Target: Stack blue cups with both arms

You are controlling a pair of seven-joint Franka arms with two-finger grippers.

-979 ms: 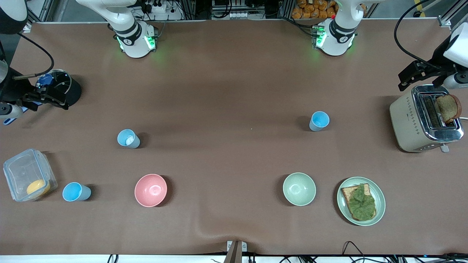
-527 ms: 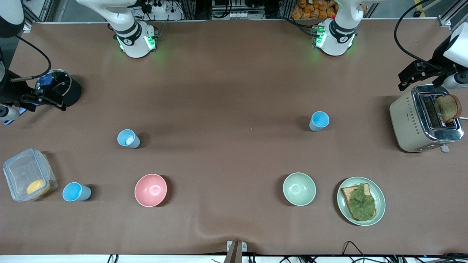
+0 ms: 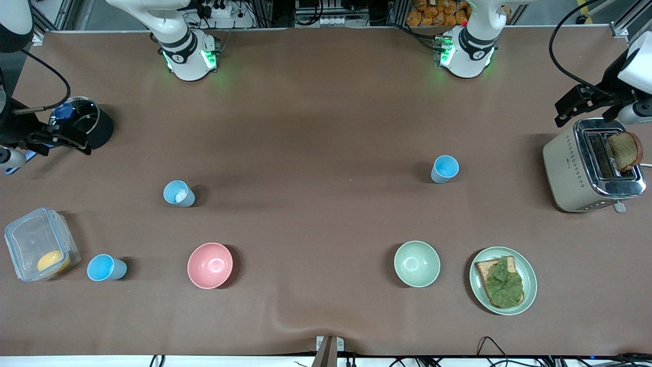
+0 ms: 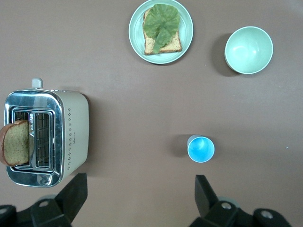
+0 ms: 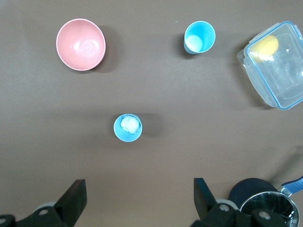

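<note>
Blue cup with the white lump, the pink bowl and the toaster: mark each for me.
Blue cup with the white lump point(image 3: 178, 193), front view, on its open mouth.
Pink bowl point(image 3: 210, 265), front view, inside.
Toaster point(image 3: 565, 171), front view, cream side wall.

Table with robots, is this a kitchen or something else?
Probably a robot lab set up like a kitchen: a toaster holding bread, bowls and cups on a brown table, two robot arms, cables along the edges.

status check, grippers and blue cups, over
Left gripper open, high over toaster end; right gripper open near pot. Three blue cups upright, apart, unstacked. Nothing blocking.
</note>
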